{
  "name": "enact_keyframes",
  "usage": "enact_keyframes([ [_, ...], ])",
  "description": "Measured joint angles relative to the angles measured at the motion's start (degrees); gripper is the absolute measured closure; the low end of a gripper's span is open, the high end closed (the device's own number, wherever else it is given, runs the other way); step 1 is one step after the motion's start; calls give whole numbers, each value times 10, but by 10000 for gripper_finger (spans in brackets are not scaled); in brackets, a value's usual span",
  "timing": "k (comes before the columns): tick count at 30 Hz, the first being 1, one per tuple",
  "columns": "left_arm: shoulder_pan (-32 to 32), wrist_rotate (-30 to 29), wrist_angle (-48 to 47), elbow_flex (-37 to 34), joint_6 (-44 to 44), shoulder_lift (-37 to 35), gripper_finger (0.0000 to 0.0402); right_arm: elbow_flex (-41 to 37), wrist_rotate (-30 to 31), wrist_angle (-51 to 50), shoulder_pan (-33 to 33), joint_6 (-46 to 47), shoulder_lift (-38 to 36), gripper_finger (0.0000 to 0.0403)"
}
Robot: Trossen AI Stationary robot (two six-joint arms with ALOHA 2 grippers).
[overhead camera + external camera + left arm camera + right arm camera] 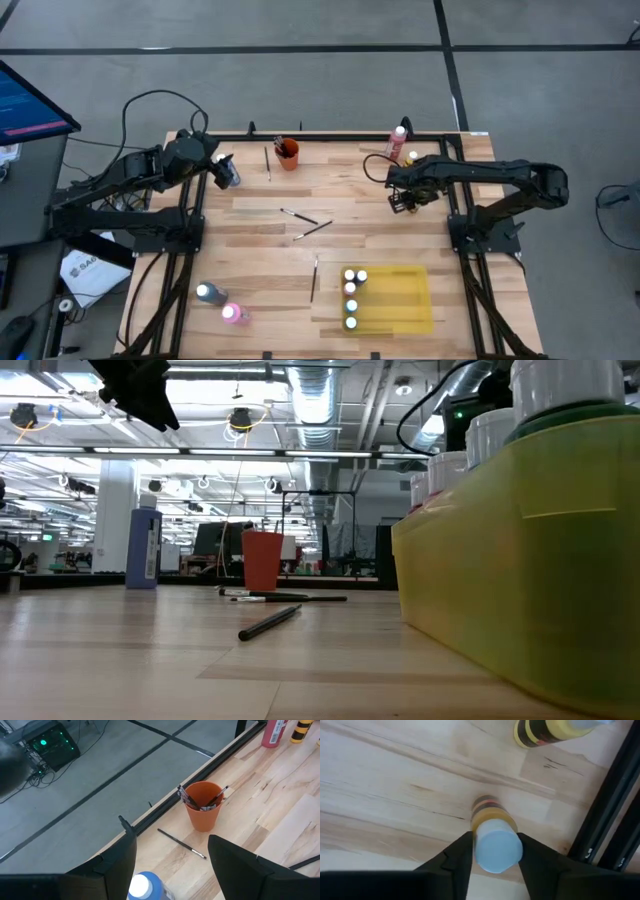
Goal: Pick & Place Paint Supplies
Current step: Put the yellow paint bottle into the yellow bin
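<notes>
At the right centre of the high view, the right gripper (404, 200) is lowered over a small yellow-brown paint bottle with a white cap (493, 840), near the far right corner of the light wooden table (260, 225). In the right wrist view the two dark fingers (457, 857) are seen on both sides of the white cap, very close to it or touching; the jaws are closing around the bottle, but a firm hold cannot be confirmed. A second yellow bottle with black bands (547, 731) stands just beside, and a red bottle (398, 141) is at the far edge.

At the upper left of the high view, the left gripper (226, 174) hangs with its jaws held apart high above a blue bottle with a white cap (145, 887). An orange plastic cup (203, 805) with thin dark paintbrushes (200, 800) inside is seen beyond it. More brushes (305, 224) lie loose in the middle of the table.

In the lower right, a flat yellow tray (405, 300) already holds five white-capped bottles (351, 297).

The bottle is judged light and stiff, with smooth, perhaps slippery plastic. It is best taken just under the cap or on the body, and lifted straight so that its neighbour is not knocked over
</notes>
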Motion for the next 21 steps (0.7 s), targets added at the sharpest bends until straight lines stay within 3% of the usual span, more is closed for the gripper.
enact_keyframes([
  [4,0,0,0,0,1,0,164,1,5,0,-6,0,0,293],
  [13,0,0,0,0,15,0,164,14,2,7,8,-2,-2,293],
  [21,0,0,0,0,15,0,164,129,-34,8,128,57,-20,293],
])
